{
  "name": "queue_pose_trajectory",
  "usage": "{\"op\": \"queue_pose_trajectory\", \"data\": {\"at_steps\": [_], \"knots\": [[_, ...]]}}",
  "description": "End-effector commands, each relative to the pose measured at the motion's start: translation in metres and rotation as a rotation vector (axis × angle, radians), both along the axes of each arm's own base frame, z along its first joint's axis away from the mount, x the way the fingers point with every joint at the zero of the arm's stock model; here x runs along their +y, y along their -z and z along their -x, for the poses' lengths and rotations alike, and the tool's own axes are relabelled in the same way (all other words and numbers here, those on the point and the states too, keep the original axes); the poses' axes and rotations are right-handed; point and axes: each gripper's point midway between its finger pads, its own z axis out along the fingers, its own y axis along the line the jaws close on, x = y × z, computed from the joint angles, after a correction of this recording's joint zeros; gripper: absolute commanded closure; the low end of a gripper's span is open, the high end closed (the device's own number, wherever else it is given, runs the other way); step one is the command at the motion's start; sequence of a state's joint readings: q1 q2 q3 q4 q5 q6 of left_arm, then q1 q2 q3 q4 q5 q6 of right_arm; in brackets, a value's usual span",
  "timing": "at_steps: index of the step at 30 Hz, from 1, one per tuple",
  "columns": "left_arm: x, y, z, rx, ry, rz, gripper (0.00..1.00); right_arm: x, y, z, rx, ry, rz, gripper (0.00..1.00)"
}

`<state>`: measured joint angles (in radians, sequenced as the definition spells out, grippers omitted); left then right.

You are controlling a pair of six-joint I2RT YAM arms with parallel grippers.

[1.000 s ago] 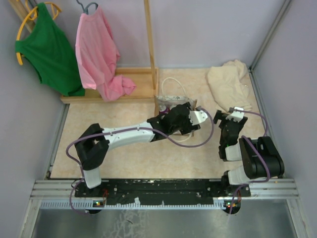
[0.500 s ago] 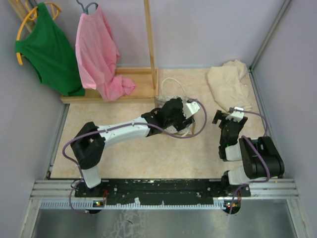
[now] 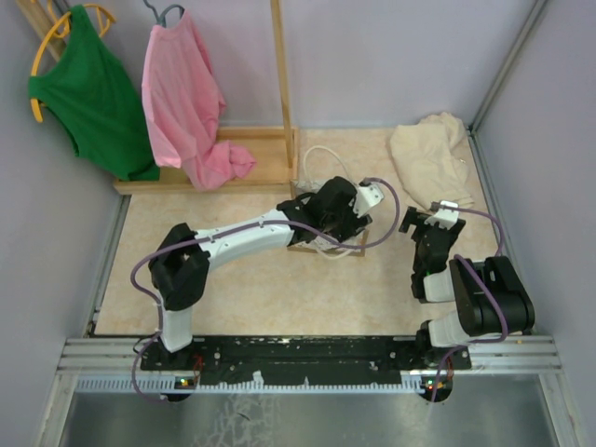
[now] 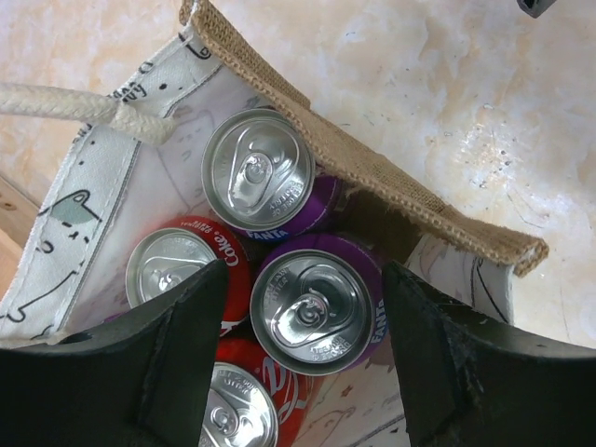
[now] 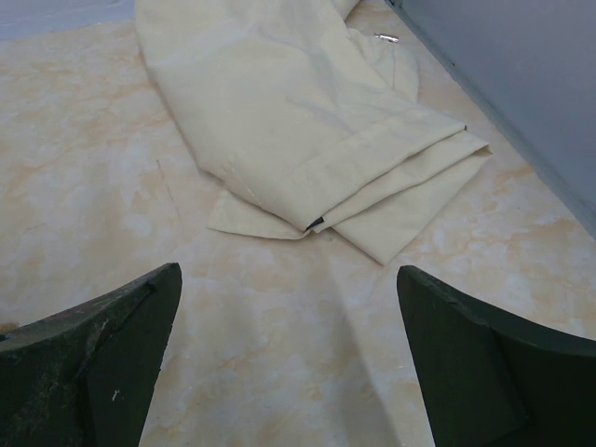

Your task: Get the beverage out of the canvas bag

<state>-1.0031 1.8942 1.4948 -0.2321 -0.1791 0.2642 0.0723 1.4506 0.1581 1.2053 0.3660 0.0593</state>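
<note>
The canvas bag [image 4: 421, 207] stands open below my left gripper, with a white rope handle [image 4: 65, 104] at its rim. In the top view the bag [image 3: 317, 244] is mostly hidden under the left wrist. Inside stand several cans: two purple Fanta cans [image 4: 317, 303] [image 4: 258, 169] and two red Coke cans [image 4: 172, 264]. My left gripper [image 4: 305, 317] is open, its fingers on either side of the nearer purple Fanta can, not closed on it. My right gripper [image 5: 289, 335] is open and empty over bare table, to the right of the bag [image 3: 436, 219].
A folded cream cloth [image 5: 289, 121] lies at the back right [image 3: 430, 158]. A wooden rack [image 3: 279, 84] with a green shirt [image 3: 88, 93] and a pink shirt [image 3: 186, 102] stands at the back left. Grey walls close in both sides.
My left arm has swung its wrist back and down over the bag, so the gripper now points into the bag's mouth. The right arm has not moved.
</note>
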Motion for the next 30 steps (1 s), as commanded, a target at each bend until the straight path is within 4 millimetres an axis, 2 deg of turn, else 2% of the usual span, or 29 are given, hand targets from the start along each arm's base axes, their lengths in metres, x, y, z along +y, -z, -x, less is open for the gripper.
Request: {"op": "queue_pose_trajectory", "data": {"at_steps": [1, 4, 9, 15, 19, 24, 30], "knots": [[0.003, 0.008, 0.001, 0.065, -0.038, -0.047, 0.26, 0.000, -0.015, -0.005, -0.052, 0.010, 0.008, 0.01], [0.003, 0.007, 0.002, 0.073, -0.038, -0.051, 0.25, 0.000, -0.014, -0.005, -0.052, 0.010, 0.007, 0.01], [0.004, 0.005, 0.005, 0.098, -0.040, -0.067, 0.31, 0.000, -0.015, -0.005, -0.052, 0.011, 0.007, 0.01], [0.011, 0.005, 0.009, 0.120, -0.056, -0.083, 0.45, 0.000, -0.014, -0.005, -0.051, 0.011, 0.007, 0.01], [0.014, 0.008, 0.010, 0.134, -0.071, -0.102, 0.32, 0.000, -0.015, -0.005, -0.052, 0.010, 0.008, 0.01], [0.016, 0.004, 0.009, 0.137, -0.085, -0.105, 0.30, 0.000, -0.015, -0.005, -0.052, 0.011, 0.007, 0.01], [0.015, -0.021, 0.005, 0.085, -0.093, -0.050, 0.27, 0.000, -0.015, -0.005, -0.051, 0.010, 0.008, 0.01]]}}
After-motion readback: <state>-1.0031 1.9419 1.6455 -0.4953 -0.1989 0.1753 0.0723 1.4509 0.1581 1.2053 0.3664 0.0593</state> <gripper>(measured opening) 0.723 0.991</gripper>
